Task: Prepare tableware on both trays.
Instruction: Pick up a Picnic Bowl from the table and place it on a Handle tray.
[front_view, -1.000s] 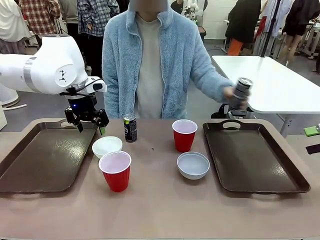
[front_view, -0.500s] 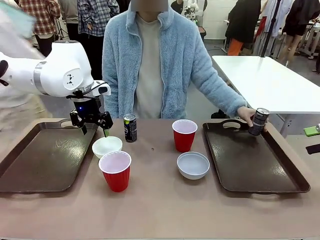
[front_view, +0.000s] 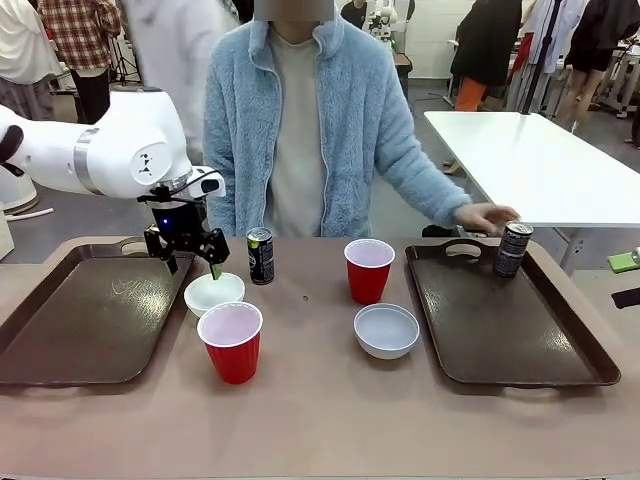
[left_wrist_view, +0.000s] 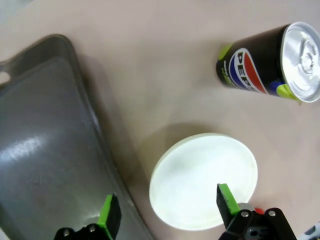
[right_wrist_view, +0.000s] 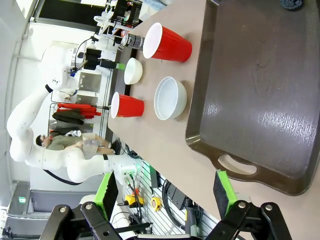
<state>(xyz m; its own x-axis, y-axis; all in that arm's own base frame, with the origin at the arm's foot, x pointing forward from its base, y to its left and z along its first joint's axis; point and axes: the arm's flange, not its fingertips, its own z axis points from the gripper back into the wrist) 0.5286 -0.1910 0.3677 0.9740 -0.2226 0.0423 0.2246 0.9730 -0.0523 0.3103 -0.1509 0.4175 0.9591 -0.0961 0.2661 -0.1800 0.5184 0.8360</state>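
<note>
Your left gripper (front_view: 192, 268) hangs open and empty just above the counter (front_view: 320, 420). In the left wrist view, one pad of the left gripper (left_wrist_view: 167, 207) sits over the rim of the left tray (left_wrist_view: 45, 150) and the other over the edge of the nearer white bowl (left_wrist_view: 202, 180). You cannot tell from either view whether a pad touches the bowl.

That bowl (front_view: 214, 292) stands on the counter just beside the left tray (front_view: 90, 320), which carries nothing. One dark can (front_view: 260, 255) stands upright just behind the bowl, and one red cup (front_view: 231, 342) stands just in front of it.

The other red cup (front_view: 368, 270) and the second bowl (front_view: 386, 330) stand on the counter between the can and the right tray (front_view: 510, 320).

The second can (front_view: 512, 249) stands upright at the far end of the right tray, with the person's hand (front_view: 485, 216) just beside its top.

Your right gripper (right_wrist_view: 165, 192) is open and empty, high up, off to the right of the right tray (right_wrist_view: 260, 75).
</note>
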